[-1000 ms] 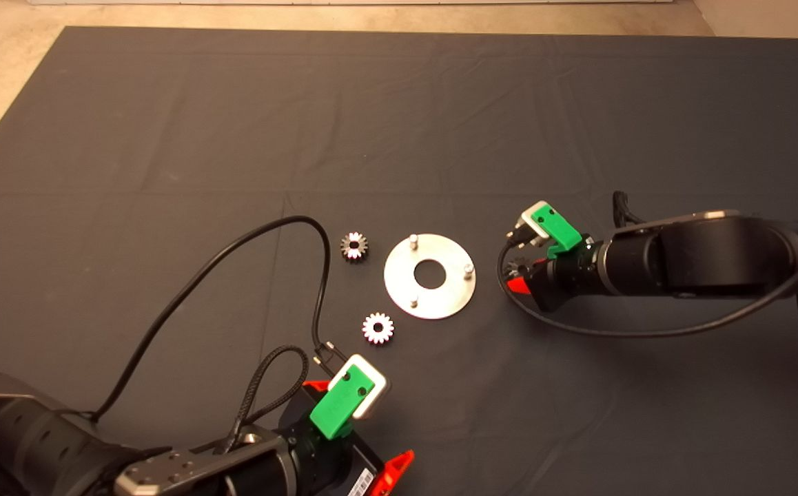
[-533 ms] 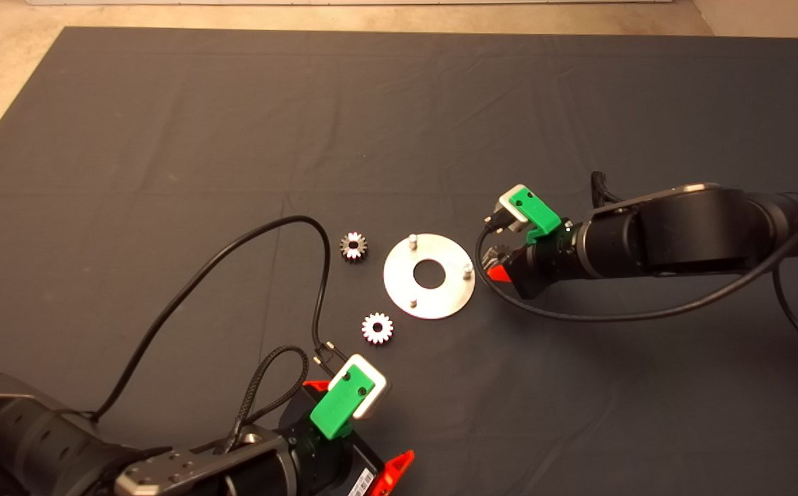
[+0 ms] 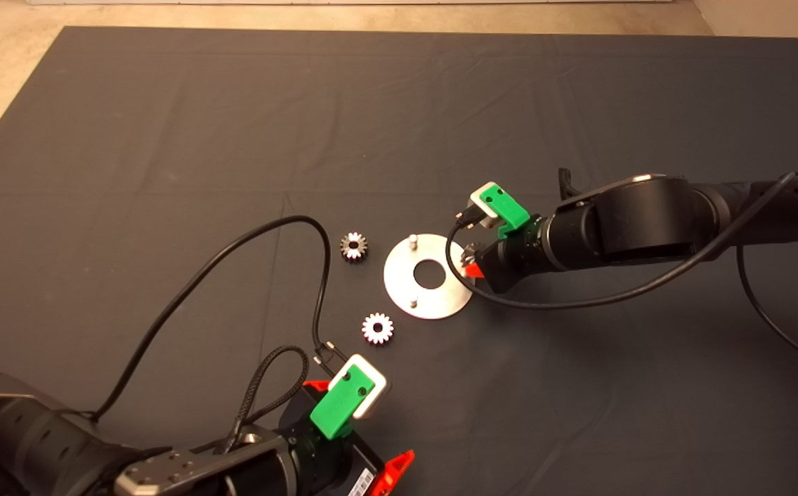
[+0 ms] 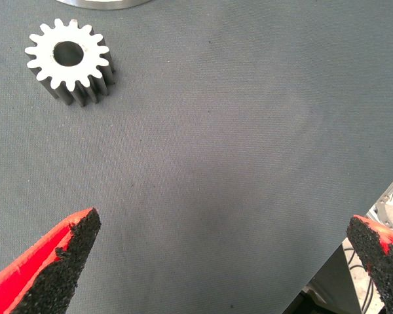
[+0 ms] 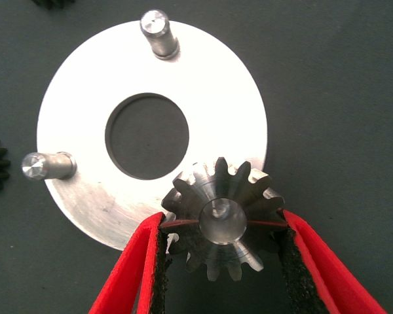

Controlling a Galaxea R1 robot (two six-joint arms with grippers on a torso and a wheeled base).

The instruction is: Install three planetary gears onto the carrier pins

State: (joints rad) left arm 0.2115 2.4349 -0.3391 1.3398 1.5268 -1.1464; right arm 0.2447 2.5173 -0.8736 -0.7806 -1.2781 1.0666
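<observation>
There were three planetary gears (image 3: 353,246) (image 3: 377,328) (image 5: 221,226), one silver disc (image 3: 399,293), three carrier pins (image 3: 413,240) (image 3: 413,302) (image 5: 217,210), and two grippers (image 3: 472,260) (image 4: 223,261).

The head camera looked down on the whole mat (image 3: 165,138). Both wrist cameras faced down, close above it, and each shared the silver disc (image 5: 72,196) with that overhead view.

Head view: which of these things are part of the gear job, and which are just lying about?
Part of the job:
- carrier disc with its pins
- gear gripped by the right gripper above the third pin
- two loose gears on the mat

Just there:
- left gripper, open, waiting near the mat's front edge
- black cables
- dark mat
</observation>
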